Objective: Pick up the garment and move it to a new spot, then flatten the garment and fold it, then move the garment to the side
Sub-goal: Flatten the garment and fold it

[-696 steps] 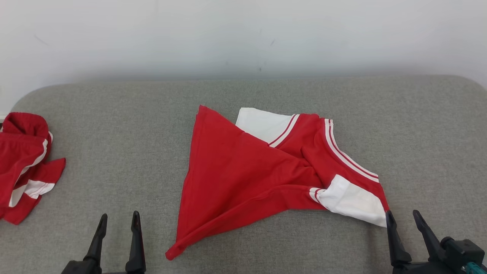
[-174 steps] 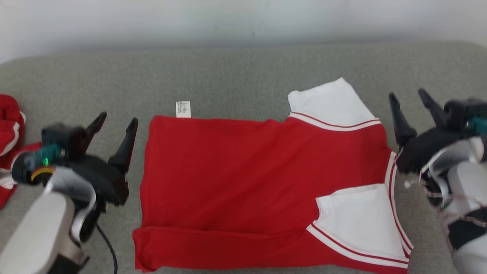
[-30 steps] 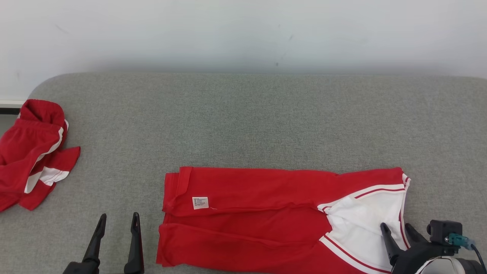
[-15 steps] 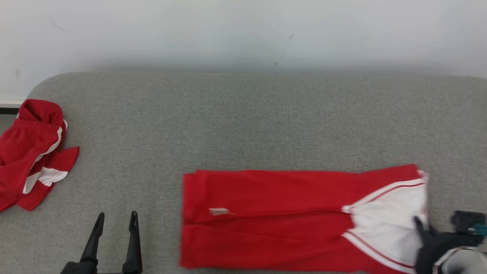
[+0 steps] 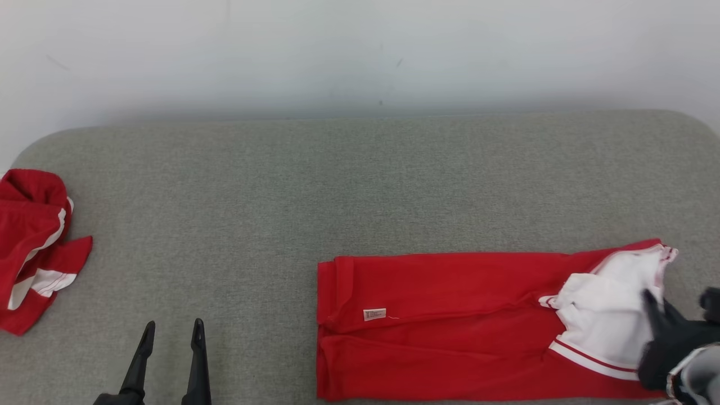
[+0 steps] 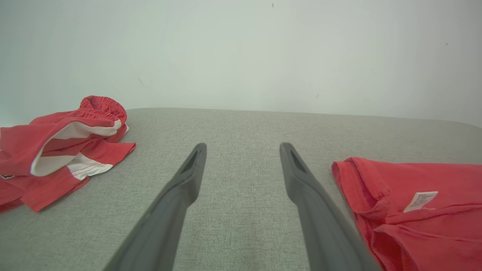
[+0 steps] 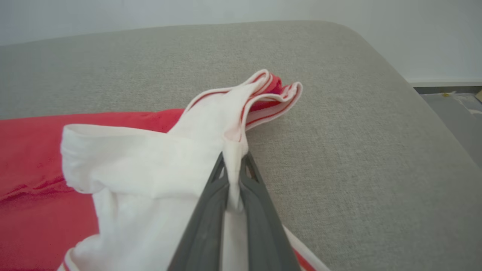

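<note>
Your red jersey (image 5: pixel 450 326) lies at the near right of the grey woven worktop (image 5: pixel 337 185). It is folded into a long flat band of soft knit, with a small white care label (image 5: pixel 374 314) showing near its left end. At its right end the white sleeve (image 5: pixel 604 315), trimmed with red stripes, is bunched and raised off the surface. You have the right end effector (image 7: pixel 234 158) pinched tight on a fold of that sleeve fabric, its dark fingers pressed together and slanting up from the lower right corner of the head view. Your left end effector (image 5: pixel 173 325) hovers at the near left, fingers spread wide and parallel, holding nothing, clear of the jersey's left edge. Crumpled red-and-white shorts (image 5: pixel 34 242) sit at the worktop's far left edge, well apart, and a pale wall (image 5: pixel 360 50) stands behind
</note>
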You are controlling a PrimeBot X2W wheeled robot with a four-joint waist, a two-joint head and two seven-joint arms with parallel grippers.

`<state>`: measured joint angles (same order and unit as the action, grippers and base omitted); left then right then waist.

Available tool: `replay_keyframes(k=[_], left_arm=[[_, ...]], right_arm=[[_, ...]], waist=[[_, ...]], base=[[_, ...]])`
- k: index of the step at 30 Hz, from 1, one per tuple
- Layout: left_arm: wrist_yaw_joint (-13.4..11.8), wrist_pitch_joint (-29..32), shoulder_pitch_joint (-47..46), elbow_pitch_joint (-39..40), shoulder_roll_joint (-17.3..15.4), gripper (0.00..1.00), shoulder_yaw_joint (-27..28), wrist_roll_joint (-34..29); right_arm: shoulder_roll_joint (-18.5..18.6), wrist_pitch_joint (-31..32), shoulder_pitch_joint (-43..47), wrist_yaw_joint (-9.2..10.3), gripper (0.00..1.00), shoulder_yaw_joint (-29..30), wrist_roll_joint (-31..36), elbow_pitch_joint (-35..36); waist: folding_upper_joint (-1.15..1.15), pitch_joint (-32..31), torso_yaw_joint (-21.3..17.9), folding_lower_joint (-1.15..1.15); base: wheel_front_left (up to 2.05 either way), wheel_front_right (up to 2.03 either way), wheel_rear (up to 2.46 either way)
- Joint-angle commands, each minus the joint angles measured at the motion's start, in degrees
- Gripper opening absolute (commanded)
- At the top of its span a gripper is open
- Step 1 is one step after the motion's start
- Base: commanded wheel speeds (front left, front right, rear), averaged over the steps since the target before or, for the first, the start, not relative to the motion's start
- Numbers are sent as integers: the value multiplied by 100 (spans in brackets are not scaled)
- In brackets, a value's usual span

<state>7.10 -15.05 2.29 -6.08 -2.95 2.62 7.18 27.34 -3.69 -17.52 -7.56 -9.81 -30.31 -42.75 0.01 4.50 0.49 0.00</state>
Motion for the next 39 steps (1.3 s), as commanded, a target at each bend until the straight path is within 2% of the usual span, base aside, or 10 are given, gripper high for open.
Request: replay_keyframes(k=[1, 10, 17, 26, 37, 39], left_arm=[[-11, -17, 14, 3, 6, 100, -5, 76], [-9, -17, -47, -45, 7, 100, -25, 82], [-1, -17, -126, -84, 7, 100, -48, 79], [-22, -17, -206, -162, 7, 100, -138, 128], [-42, -17, -266, -285, 7, 100, -233, 192], [-53, -17, -254, -298, 6, 100, -244, 204]], right_arm=[[-119, -33, 47, 17, 0, -88, -13, 256], [-838, 469, 604, 16, 0, -670, 148, 2477], [-1308, 833, 776, 16, 0, -977, 355, 3251], [-1970, 906, 538, 16, 0, -1483, 514, 3218], [-2324, 675, 210, 16, 0, -2005, 529, 2510], [-2354, 578, 199, 16, 47, -2091, 520, 2409]], waist=[[-1, -3, -76, 0], [-1, 27, -157, 0], [-1, 40, 8, 0], [-1, 94, 402, 0], [-1, 109, 670, 0], [-1, 95, 661, 0]], base=[[0, 0, 0], [0, 0, 0], [0, 0, 0], [0, 0, 0], [0, 0, 0], [0, 0, 0]])
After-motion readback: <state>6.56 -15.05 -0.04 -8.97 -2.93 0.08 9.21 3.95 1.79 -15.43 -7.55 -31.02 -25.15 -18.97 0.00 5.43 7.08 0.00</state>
